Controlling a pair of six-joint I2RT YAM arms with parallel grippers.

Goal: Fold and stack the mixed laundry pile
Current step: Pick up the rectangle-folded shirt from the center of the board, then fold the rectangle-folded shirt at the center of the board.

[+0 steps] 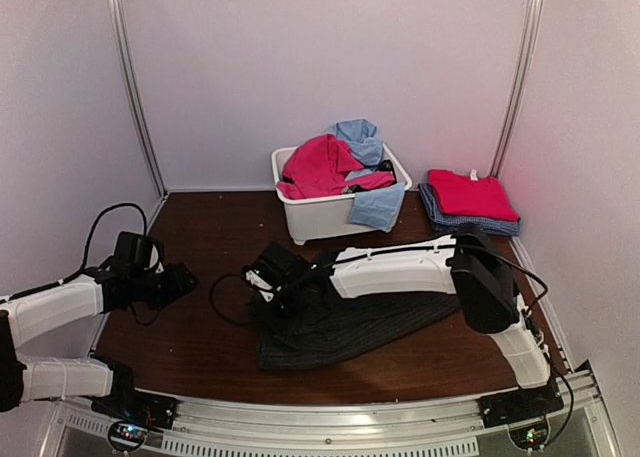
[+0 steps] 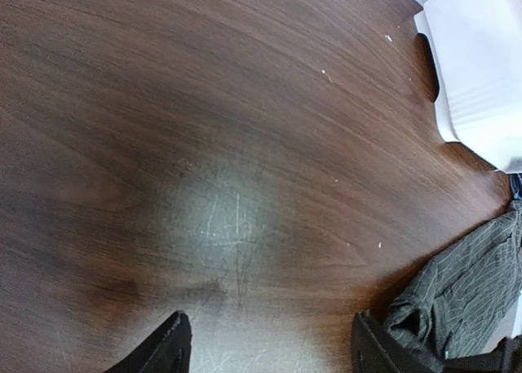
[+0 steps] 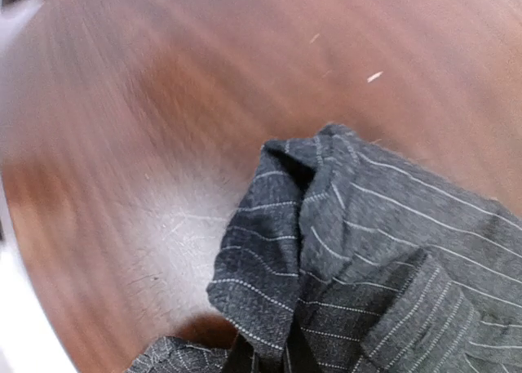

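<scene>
Right claw (image 1: 268, 277) first, from the overhead camera: it is down at the left end of the black pinstriped garment (image 1: 340, 327), jaws closed on a bunch of that cloth. The garment sprawls across the middle of the table (image 1: 200, 237), under the right arm. Left claw (image 1: 180, 280) hovers well off to the left, jaws apart, holding nothing. Behind them sits the white tub (image 1: 320, 222), with a pink garment (image 1: 320, 165) heaped inside and light blue cloth (image 1: 378, 207) spilling over its front rim. To the right of the tub, a folded pink top (image 1: 470, 192) lies on a checked shirt (image 1: 440, 217).

Over to the left wrist camera: left claw (image 2: 269, 348) is wide open over bare table (image 2: 204, 144), pinstriped garment (image 2: 465, 283) just beside its right finger, tub (image 2: 481, 63) at the upper right corner.

Right wrist camera now: right claw (image 3: 269, 361) is pinched tight on a fold of pinstriped garment (image 3: 367, 250), which bunches up from the fingers, blurred table (image 3: 204, 104) beyond.
</scene>
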